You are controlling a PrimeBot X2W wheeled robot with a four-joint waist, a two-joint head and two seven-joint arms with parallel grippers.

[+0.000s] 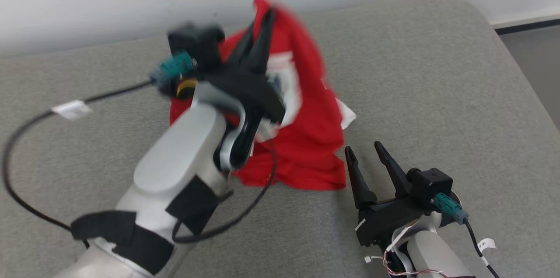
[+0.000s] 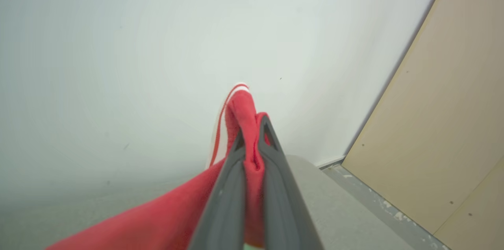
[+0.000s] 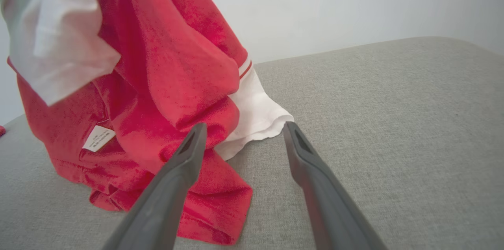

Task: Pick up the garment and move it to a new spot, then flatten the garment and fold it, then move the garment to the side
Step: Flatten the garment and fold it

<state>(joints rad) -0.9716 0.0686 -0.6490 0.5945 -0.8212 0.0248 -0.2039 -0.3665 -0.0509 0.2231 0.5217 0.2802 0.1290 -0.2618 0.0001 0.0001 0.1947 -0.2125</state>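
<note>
A: Where is the garment [image 1: 311,138] seen?
B: It is held up over the grey padded surface [image 1: 437,85], with its lower hem resting there. A fold is pinched by the left gripper [image 1: 262,19].
A: And the right gripper [image 1: 365,152]?
B: It is spread, just beside the hem. The raised part is blurred and partly hidden by the left arm [image 1: 183,151].

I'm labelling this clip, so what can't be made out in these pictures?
Head view: motion blur smears the red garment and the left end effector; the left forearm covers the garment's left side.
Left wrist view: the fingers and the bottom edge hide most of the hanging garment.
Right wrist view: the care label is printed too small to read; the top edge cuts the garment off.
</note>
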